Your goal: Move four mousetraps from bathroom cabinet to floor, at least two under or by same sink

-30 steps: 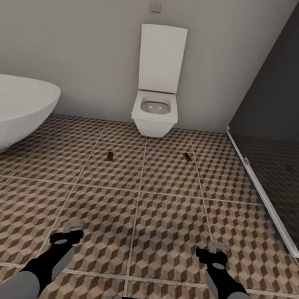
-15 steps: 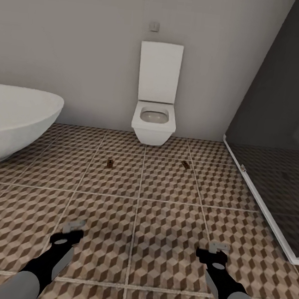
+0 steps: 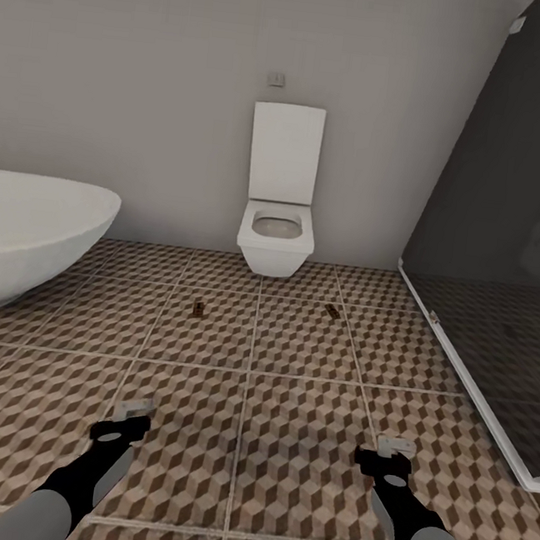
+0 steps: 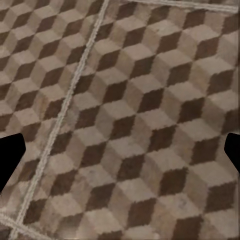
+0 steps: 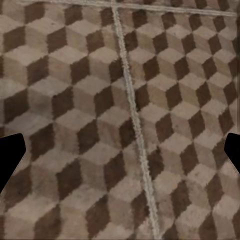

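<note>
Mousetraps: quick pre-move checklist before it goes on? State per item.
1. Mousetraps on the bathroom floor: two show, the left mousetrap and the right mousetrap. Four needed: not ok.
2. Same floor surface: both lie on the cube-pattern tiles. Ok.
3. Two beside the sink: both lie in front of the toilet, with the bathtub off to the left. Cannot tell.
4. Left pincer free: fingers wide apart, bare tiles between them in the wrist view. Ok.
5. Right pincer free: same, nothing held. Ok.
6. Path ahead: shower glass stands close on the right. Ok, but keep left.
</note>
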`<state>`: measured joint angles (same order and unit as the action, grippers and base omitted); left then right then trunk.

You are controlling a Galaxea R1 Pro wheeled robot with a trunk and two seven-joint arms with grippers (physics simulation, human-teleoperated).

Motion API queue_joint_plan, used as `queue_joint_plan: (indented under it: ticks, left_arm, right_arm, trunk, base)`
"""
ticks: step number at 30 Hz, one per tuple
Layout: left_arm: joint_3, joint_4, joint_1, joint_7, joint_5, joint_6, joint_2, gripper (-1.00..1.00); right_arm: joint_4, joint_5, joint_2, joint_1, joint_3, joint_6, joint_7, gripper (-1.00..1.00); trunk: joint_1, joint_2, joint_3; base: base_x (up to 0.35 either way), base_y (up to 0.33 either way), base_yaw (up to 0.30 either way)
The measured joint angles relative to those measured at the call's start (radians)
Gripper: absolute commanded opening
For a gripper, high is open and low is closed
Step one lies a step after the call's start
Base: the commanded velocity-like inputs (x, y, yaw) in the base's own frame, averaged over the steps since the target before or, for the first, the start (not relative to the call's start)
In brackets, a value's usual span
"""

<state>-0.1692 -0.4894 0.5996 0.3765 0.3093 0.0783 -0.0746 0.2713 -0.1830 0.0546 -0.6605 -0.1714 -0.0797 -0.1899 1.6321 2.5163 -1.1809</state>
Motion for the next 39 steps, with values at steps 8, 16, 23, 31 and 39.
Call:
queue_joint_plan:
  ticks: [8, 16, 23, 31, 39]
  left_arm:
    - [0.004, 0.011, 0.0, -0.002, 0.009, 0.001, -0.002, 1.0]
    - [0.004, 0.054, 0.0, -0.002, 0.006, 0.003, -0.002, 1.0]
    - [0.003, 0.129, 0.0, -0.002, 0.014, 0.006, -0.026, 1.0]
    - [0.005, 0.294, 0.0, -0.001, 0.015, -0.004, -0.065, 1.0]
    - [0.005, 0.411, 0.0, 0.0, 0.016, -0.067, -0.094, 1.0]
  right_arm:
    - [-0.001, -0.001, 0.0, 0.0, 0.001, -0.002, 0.0, 1.0]
    - [-0.062, -0.007, 0.002, 0.0, 0.003, -0.004, 0.0, 1.0]
    - [-0.122, -0.007, 0.01, 0.0, 0.004, -0.005, 0.001, 1.0]
    - [-0.231, -0.008, 0.059, 0.0, 0.005, -0.007, 0.002, 1.0]
    - [-0.272, -0.009, 0.114, 0.002, 0.006, -0.007, 0.007, 1.0]
  trunk:
    - [-0.004, -0.002, 0.031]
    - [-0.007, -0.004, 0.062]
    - [-0.01, -0.005, 0.089]
    - [-0.014, -0.007, 0.12]
    - [-0.018, -0.009, 0.151]
  base:
    - [0.0, 0.0, 0.0]
    - [0.0, 0.0, 0.0]
    - [0.0, 0.0, 0.0]
    - [0.0, 0.0, 0.0]
    - [0.0, 0.0, 0.0]
